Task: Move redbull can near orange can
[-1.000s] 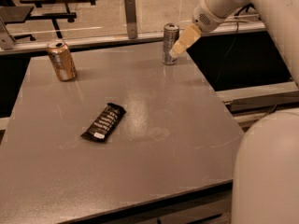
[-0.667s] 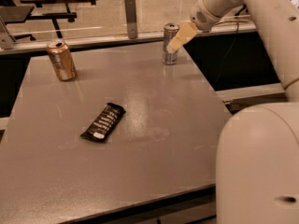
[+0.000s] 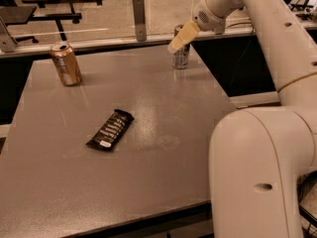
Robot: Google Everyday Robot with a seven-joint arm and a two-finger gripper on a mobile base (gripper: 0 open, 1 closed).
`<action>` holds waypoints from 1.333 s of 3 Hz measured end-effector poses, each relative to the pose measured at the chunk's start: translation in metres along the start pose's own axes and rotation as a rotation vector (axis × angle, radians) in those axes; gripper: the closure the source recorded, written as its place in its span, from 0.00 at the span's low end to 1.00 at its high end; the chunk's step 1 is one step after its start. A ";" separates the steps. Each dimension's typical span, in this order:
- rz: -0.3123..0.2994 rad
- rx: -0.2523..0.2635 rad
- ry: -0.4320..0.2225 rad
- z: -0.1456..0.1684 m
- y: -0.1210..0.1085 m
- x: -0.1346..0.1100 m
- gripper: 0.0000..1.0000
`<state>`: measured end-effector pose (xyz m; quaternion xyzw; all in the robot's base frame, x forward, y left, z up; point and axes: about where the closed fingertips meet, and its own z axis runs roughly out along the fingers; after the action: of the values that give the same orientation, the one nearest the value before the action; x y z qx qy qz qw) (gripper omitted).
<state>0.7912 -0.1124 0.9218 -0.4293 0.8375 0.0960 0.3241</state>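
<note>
The redbull can (image 3: 182,56), slim and silver-grey, stands upright near the far right edge of the grey table (image 3: 148,133). The orange can (image 3: 65,63), wider and copper-coloured, stands upright at the far left, well apart from it. My gripper (image 3: 178,37) reaches in from the upper right on the white arm (image 3: 257,29). Its tan tip lies across the upper left part of the redbull can and hides some of it.
A black snack bar wrapper (image 3: 110,129) lies flat near the table's middle left. A metal post (image 3: 139,18) and a rail run behind the far edge. The robot's large white body (image 3: 257,172) fills the lower right, next to the table's right edge.
My gripper has shifted left across the redbull can. Both cans and the wrapper stay where they were.
</note>
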 end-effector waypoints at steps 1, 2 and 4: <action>0.005 -0.022 -0.007 0.008 0.003 -0.006 0.10; 0.006 -0.054 0.001 0.011 0.010 -0.008 0.41; -0.036 -0.106 0.002 0.006 0.034 -0.026 1.00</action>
<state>0.7780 -0.0721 0.9298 -0.4609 0.8237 0.1341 0.3017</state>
